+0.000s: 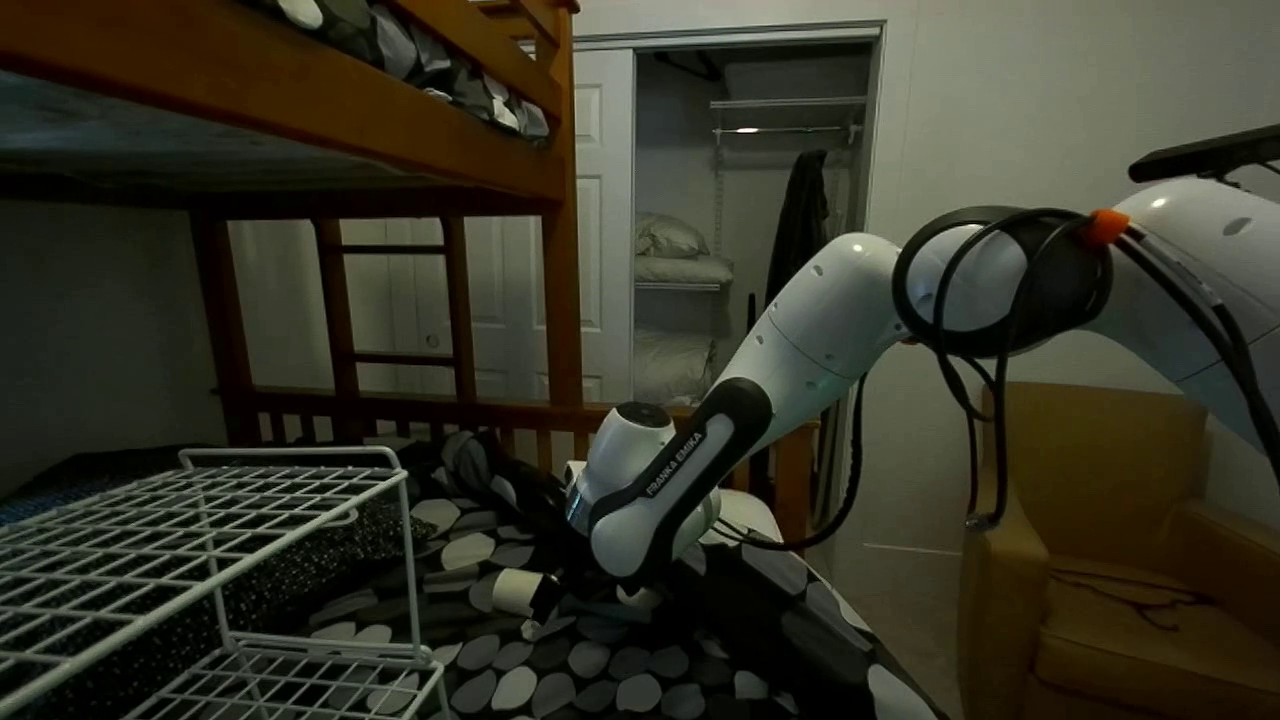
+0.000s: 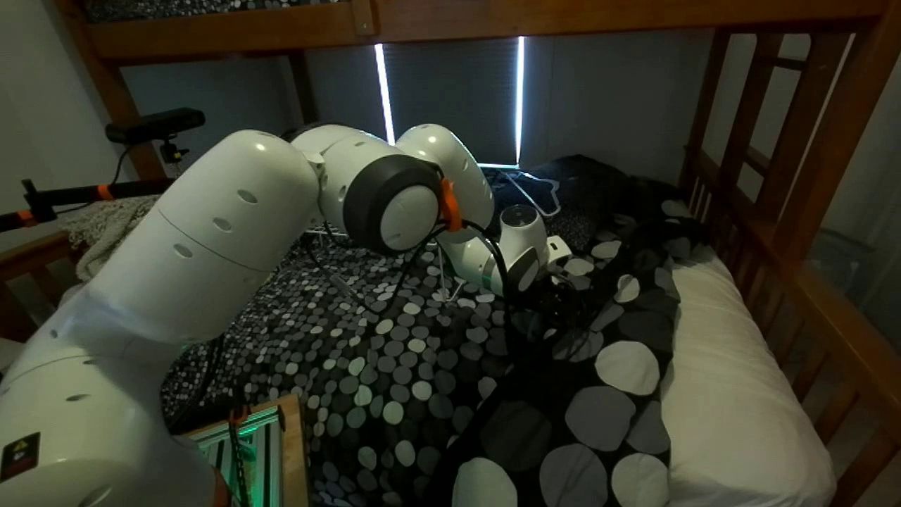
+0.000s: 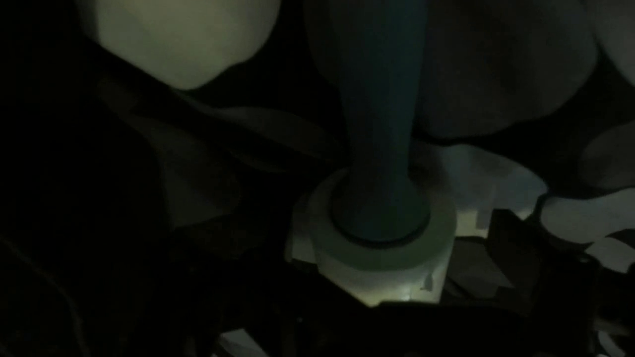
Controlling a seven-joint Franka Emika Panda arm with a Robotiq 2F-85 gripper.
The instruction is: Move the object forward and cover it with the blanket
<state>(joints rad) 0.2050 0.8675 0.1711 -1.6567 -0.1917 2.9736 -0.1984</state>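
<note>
Low in the centre of an exterior view, the object (image 1: 518,592) appears to lie on its side, uncovered, on the blanket (image 1: 640,690), white end to the left, the arm (image 1: 825,320) bent down just beside it and the rack (image 1: 240,570) filling the lower left. Right of centre in an exterior view, the arm's far end reaches down over the blanket; the object cannot be made out there. Across the dim wrist view, its teal stem (image 3: 382,124) runs from the top edge into a white base (image 3: 387,267) below centre; the gripper (image 3: 399,243) looks spread wide about that base, cloth showing between it and the finger (image 3: 518,248) at right, though the left side is nearly lost in darkness. Likely the forward move is in hand, nothing clamped, with covering yet to come: if the object must go farther, the next move calls for centring and closing on the base; if not, for backing off, then pinching a blanket edge to draw over it.
</note>
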